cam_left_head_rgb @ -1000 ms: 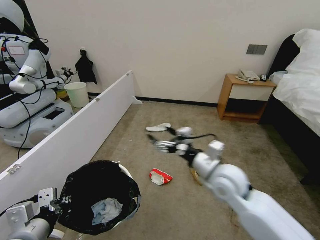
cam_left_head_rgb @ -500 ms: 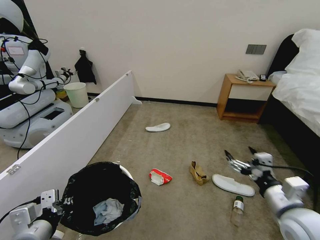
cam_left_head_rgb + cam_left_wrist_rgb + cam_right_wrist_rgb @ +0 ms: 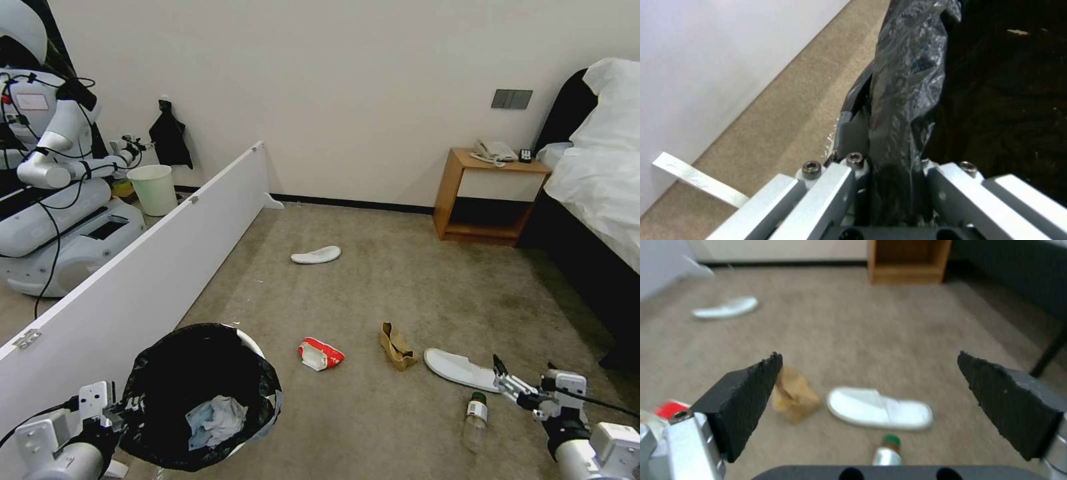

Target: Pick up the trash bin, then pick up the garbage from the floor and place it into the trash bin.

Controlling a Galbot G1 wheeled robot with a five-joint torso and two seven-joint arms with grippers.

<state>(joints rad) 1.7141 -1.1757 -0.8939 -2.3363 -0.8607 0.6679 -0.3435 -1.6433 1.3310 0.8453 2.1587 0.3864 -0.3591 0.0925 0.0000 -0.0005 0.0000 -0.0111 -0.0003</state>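
Note:
The trash bin point(image 3: 200, 393), white with a black bag over its rim, hangs at the lower left, a crumpled tissue point(image 3: 213, 420) inside it. My left gripper point(image 3: 123, 407) is shut on its bagged rim point(image 3: 902, 100). My right gripper point(image 3: 523, 372) is open and low at the lower right. It sits just to the right of a white slipper point(image 3: 460, 370) and a clear bottle point(image 3: 475, 420). Between its pads point(image 3: 751, 386) I see that slipper point(image 3: 880, 408), the brown paper bag point(image 3: 793, 396) and the bottle's cap point(image 3: 891, 440). A red-white wrapper point(image 3: 320, 353) and a second slipper point(image 3: 317, 255) lie farther off.
A long white board point(image 3: 153, 267) runs along the left, with another robot point(image 3: 60, 193) and a plain white bucket point(image 3: 155, 189) behind it. A wooden nightstand point(image 3: 490, 193) and a bed point(image 3: 600, 193) stand at the right. Open carpet lies between.
My right arm has swung from over the middle of the floor to the lower right and come down, uncovering the bag, slipper and bottle. The bin and left gripper have barely moved.

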